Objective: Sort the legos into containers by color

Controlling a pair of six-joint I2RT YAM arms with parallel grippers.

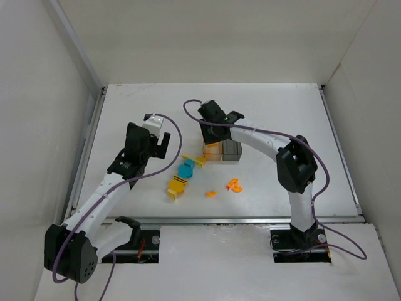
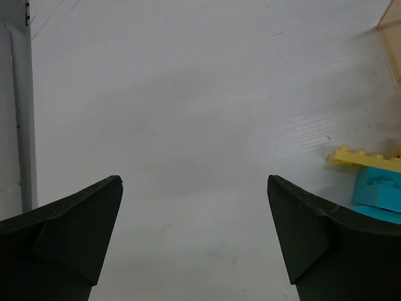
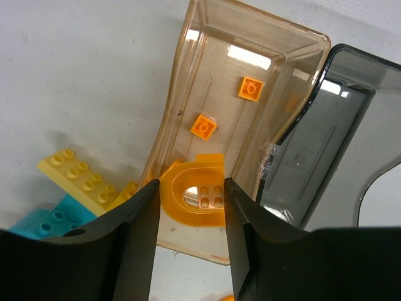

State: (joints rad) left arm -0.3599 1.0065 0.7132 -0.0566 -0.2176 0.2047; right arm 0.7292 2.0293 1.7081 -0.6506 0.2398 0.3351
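The right arm [image 1: 294,169] rose from its base, bent at a high elbow and reached left and forward, its wrist pitched down over the containers [image 1: 222,150]. The right gripper [image 3: 191,187] had its fingers clamped on the two sides of an orange arch piece [image 3: 188,219], held at the far end of the amber box [image 3: 178,94] – whether above the rim or already inside could not be told. Two small orange legos [image 3: 203,126] lay on that box's floor; the grey box [image 3: 351,94] stood joined to its right.

The left arm [image 1: 100,200] stretched forward and rightward, well above the table [image 1: 282,106]. The left gripper [image 2: 194,179] hung with its fingers wide apart around bare surface – gripping nothing. A yellow brick [image 2: 366,158] and a teal piece [image 2: 379,191] lay just to its right, touching each other. More orange pieces [image 1: 235,185] sat loose nearer the bases.
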